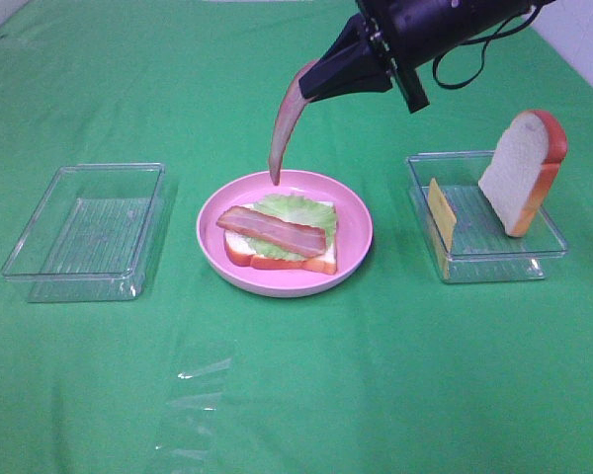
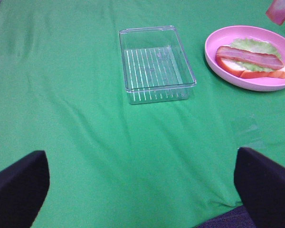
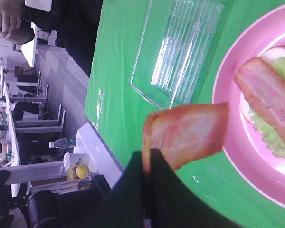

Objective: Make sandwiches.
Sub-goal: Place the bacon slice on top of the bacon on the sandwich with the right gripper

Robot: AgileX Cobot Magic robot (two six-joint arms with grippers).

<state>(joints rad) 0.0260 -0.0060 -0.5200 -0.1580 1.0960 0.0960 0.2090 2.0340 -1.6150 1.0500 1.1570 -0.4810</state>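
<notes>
2 trays (image 1: 84,232) (image 1: 484,252), 1 plate (image 1: 277,279), 2 bacon strips (image 1: 272,232) (image 1: 285,123), 2 bread slices (image 1: 522,173) (image 1: 277,262), 1 lettuce (image 1: 295,209), 1 cheese (image 1: 441,212).

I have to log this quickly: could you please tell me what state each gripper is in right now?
Left gripper: open, holding nothing.
Right gripper: shut on a bacon strip that hangs from it.

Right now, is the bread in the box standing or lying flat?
Standing up, tilted: the bread slice rests on its edge inside the tray.
</notes>
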